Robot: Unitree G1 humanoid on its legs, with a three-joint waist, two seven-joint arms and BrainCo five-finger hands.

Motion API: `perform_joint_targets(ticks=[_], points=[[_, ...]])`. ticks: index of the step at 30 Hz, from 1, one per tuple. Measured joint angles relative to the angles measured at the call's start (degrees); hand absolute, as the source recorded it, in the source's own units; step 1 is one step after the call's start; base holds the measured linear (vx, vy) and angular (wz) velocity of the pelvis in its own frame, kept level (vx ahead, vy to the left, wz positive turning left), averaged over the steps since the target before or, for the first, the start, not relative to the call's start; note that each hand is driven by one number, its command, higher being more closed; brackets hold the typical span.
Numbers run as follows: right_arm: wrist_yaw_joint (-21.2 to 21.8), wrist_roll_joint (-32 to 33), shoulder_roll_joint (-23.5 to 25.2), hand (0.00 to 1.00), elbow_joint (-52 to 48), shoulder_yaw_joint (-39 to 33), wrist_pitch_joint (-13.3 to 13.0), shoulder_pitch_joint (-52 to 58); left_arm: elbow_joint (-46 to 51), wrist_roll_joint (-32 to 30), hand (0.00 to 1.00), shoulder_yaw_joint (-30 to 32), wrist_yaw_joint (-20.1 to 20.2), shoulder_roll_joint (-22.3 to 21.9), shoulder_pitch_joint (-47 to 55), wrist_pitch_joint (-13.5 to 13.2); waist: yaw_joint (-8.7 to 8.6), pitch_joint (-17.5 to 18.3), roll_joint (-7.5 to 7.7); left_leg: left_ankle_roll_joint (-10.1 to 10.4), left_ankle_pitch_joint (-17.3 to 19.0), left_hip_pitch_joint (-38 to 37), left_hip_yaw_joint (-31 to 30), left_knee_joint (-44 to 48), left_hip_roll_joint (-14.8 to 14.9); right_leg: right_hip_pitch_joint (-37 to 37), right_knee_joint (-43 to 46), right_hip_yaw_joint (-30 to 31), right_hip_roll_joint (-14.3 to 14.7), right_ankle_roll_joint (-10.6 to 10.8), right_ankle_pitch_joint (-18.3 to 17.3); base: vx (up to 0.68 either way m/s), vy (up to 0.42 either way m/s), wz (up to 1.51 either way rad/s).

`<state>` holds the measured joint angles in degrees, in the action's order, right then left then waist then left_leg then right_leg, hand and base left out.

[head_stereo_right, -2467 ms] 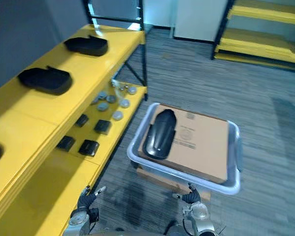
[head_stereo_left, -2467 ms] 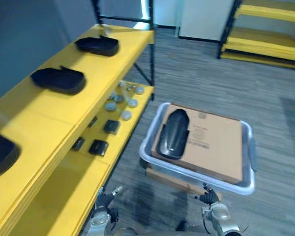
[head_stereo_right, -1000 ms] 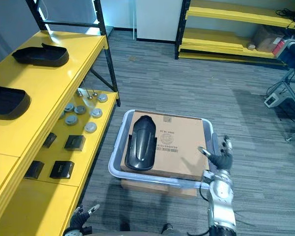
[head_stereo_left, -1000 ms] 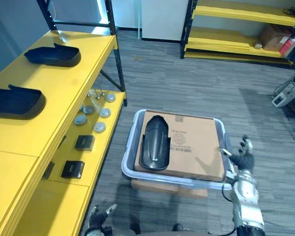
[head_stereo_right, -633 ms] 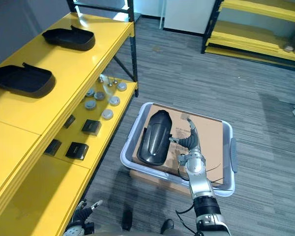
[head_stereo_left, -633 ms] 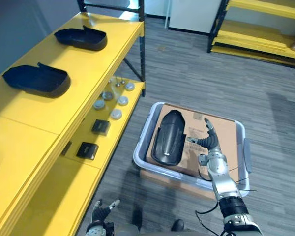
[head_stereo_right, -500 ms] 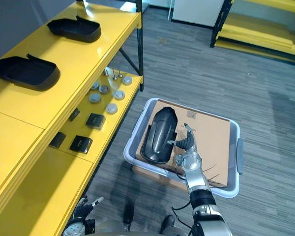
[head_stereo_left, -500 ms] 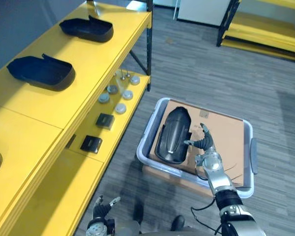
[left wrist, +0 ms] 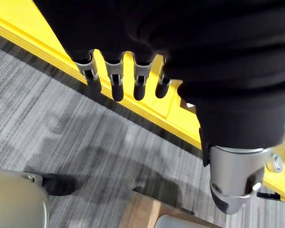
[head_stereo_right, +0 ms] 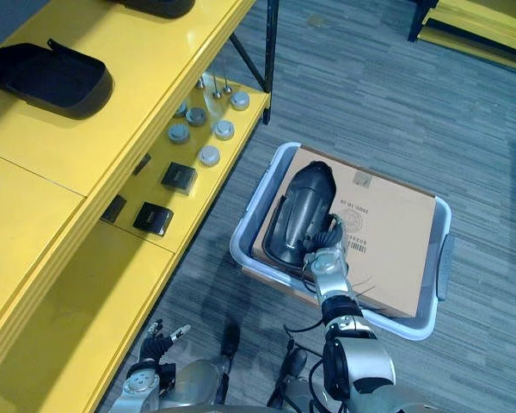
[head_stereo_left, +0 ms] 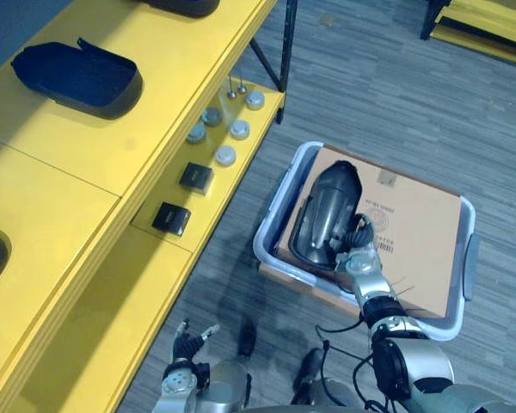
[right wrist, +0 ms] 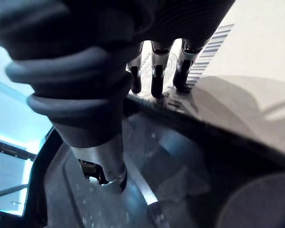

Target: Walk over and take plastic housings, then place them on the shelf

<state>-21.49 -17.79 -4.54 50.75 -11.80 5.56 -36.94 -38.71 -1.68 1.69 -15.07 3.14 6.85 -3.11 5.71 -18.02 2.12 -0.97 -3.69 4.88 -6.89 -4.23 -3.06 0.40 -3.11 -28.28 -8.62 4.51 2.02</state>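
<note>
Black plastic housing point(head_stereo_left: 327, 215) is seen lying along one short edge of the cardboard box point(head_stereo_left: 421, 224), which is set in a grey bin point(head_stereo_left: 469, 258). The right hand point(head_stereo_left: 358, 245) is laid at the housing's rim, fingers point(right wrist: 156, 78) straight on the box, thumb point(right wrist: 99, 156) apart over the housing. The left hand point(head_stereo_left: 187, 346) is held loosely spread, well clear of the box.

The right hand point(head_stereo_left: 359, 243) touches the black housing point(head_stereo_left: 324, 211) lying on cardboard point(head_stereo_left: 421, 225) in a grey bin point(head_stereo_left: 279, 204).
</note>
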Motion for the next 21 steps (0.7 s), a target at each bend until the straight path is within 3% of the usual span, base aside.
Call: perform_joint_targets(ticks=[7, 15, 21], points=[[2.09, 3.24, 1.19, 1.00, 0.58, 2.91, -0.06, -0.05, -0.07, 1.10, 0.00, -0.54, -0.04, -0.20, -1.67, 0.01, 1.06, -0.37, 0.12, 0.24, -0.23, -0.67, 0.36, -0.97, 0.25, -0.03, -0.01, 0.55, 0.30, -0.01, 0.00, 0.03, -0.002, -0.03], [2.76, 11.23, 1.91, 1.00, -1.21, 2.17, -0.16, 0.93, 0.02, 2.19, 0.00, -1.05, 0.09, -0.18, -1.84, 0.04, 0.71, -0.45, 0.36, 0.26, -0.21, -1.57, 1.27, -0.94, 0.01, 0.46, 0.08, 2.15, -0.53, -0.04, 0.32, 0.03, 0.007, -0.04], [0.85, 13.26, 3.11, 1.00, -16.61, 0.52, -0.40, 9.57, 4.86, 3.47, 0.00, -1.09, 0.07, -0.18, -0.93, 0.17, -0.31, -0.29, 0.61, 0.27, -0.18, -3.05, 1.69, -0.68, -0.01, 1.79, 0.21, 3.63, -0.74, -0.39, 0.97, 0.00, 0.005, 0.00]])
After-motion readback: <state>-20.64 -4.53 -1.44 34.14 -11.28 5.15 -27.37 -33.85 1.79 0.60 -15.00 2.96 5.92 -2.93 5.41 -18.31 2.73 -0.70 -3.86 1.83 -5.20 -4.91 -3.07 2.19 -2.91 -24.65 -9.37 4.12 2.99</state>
